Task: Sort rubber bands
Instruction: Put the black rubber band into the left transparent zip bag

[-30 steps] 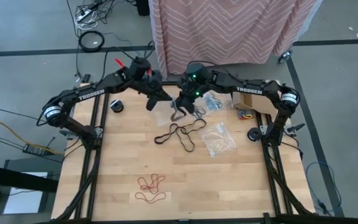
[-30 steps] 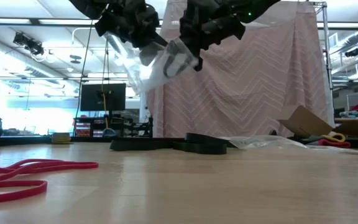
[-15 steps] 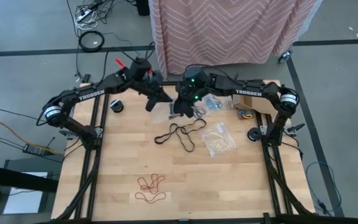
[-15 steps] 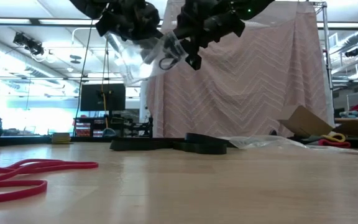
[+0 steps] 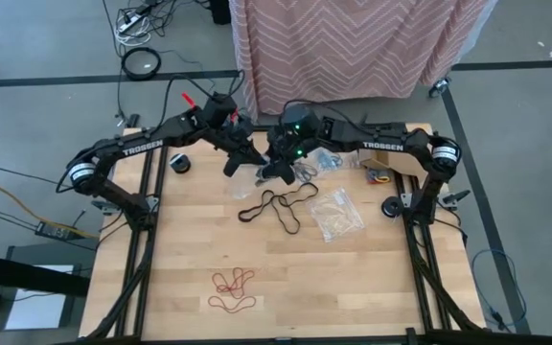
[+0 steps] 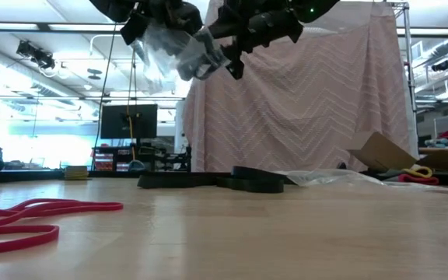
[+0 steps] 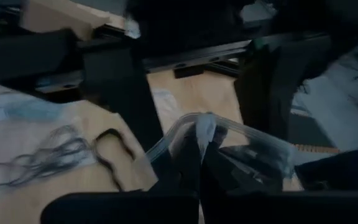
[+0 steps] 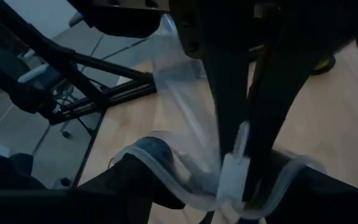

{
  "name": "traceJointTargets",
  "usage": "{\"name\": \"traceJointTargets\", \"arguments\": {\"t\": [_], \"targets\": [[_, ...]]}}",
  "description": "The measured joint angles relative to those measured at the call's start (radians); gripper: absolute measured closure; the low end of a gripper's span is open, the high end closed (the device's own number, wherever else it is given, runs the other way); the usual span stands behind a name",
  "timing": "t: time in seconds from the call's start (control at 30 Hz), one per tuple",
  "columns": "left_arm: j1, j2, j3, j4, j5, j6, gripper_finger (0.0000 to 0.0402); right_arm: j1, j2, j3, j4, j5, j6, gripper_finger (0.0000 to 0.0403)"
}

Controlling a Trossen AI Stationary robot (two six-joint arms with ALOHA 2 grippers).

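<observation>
Above the table's far middle, the left gripper is pinching a clear bag shut-fingered; the right gripper is spreading wide inside its mouth. Black rubber bands and red rubber bands are lying on the table.

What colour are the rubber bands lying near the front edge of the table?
Red: the rubber bands show best in the high view, on the light wood.

Both dark arms raised above table's far middle, wrists nearly meeting. Left gripper fingers clamped together; right gripper fingers spread wide, angled toward the left one.
</observation>
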Motion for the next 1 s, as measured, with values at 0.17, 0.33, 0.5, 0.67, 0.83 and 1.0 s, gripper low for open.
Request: {"name": "traceJointTargets", "arguments": {"t": [0.17, 0.33, 0.5, 0.67, 0.83, 1.0], "targets": [[-0.015, 0.007, 0.000, 0.011, 0.019, -0.007, 0.0402, 0.004, 0.013, 0.001, 0.008, 0.020, 0.011, 0.0175], [-0.023, 0.007, 0.000, 0.011, -0.024, -0.007, 0.0402, 0.001, 0.011, 0.001, -0.003, 0.014, 0.009, 0.0175], [0.000, 0.006, 0.000, 0.005, -0.028, -0.007, 0.0402, -0.014, -0.006, 0.001, -0.069, -0.013, 0.036, 0.0175], [0.015, 0.003, 0.003, 0.002, -0.015, -0.002, 0.0402, -0.025, -0.057, 0.001, -0.119, -0.010, 0.015, 0.0175], [0.022, 0.005, 0.001, 0.003, -0.015, -0.003, 0.0402, -0.031, -0.076, 0.001, -0.189, 0.033, -0.009, 0.0175], [0.028, 0.005, 0.000, 0.003, -0.014, -0.003, 0.0402, -0.047, -0.100, 0.001, -0.209, -0.009, 0.019, 0.0175]]}}
